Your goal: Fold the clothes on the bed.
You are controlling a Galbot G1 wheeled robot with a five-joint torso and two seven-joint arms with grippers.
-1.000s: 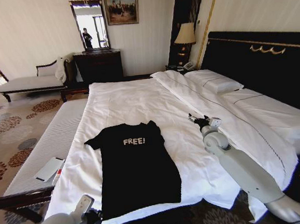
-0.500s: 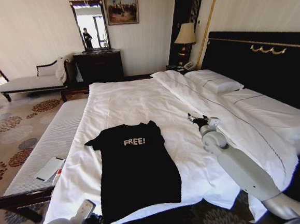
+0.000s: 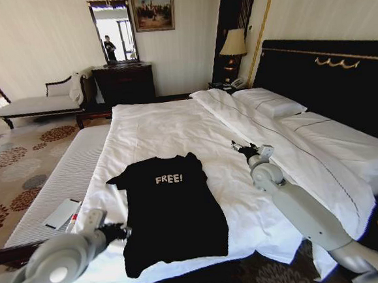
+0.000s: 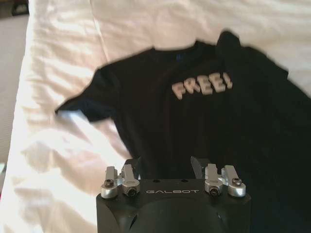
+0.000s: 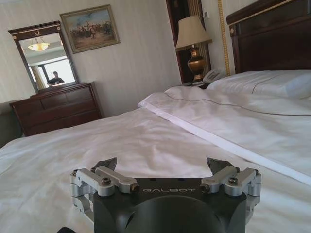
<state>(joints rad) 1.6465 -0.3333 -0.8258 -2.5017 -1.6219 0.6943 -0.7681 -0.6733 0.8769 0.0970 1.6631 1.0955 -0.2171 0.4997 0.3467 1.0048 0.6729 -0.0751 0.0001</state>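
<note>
The clothes, a black T-shirt with white "FREE!" lettering, lie flat on the white duvet of the bed, collar toward the far side. My left gripper hovers at the shirt's near left edge. In the left wrist view that gripper is open over the black T-shirt, nothing between its fingers. My right gripper hangs over bare duvet to the right of the shirt's collar end. In the right wrist view it is open and empty above the white bed.
A padded bench runs along the bed's left side with a white flat object on it. Pillows and the dark headboard lie to the right. A dresser, a chaise longue and a lamp stand along the far wall.
My left arm has come up from the picture's bottom edge and forward to the shirt's near left edge. My right gripper has shifted slightly left.
</note>
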